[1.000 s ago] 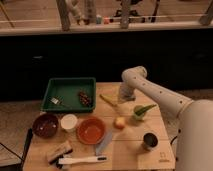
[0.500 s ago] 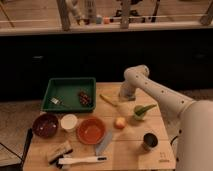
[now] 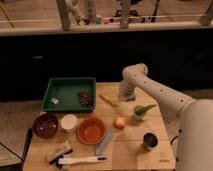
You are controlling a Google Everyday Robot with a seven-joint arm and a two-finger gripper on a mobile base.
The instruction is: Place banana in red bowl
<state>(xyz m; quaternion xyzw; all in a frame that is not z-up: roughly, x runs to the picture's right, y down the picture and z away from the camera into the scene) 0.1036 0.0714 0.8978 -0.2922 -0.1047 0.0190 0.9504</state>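
Gripper [image 3: 124,96]: low at banana's 3 o'clock, just beside it; how far open, cannot tell
Banana [image 3: 108,99]: lies outside red bowl [image 3: 91,131], at its 1 o'clock
Change: gripper and banana unmoved since earlier frame

The banana [image 3: 108,99] is showing yellow, the bowl [image 3: 91,131] orange-red, the tray [image 3: 70,79] green, the pale gripper [image 3: 125,95] hanging just beside the banana.

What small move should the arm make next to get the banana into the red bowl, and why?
Probably shift the gripper slightly toward the banana and lower onto it. The gripper hangs near the back of the table, right beside the banana, which lies there not yet lifted. The red bowl sits empty nearer the front, so grasping comes first.
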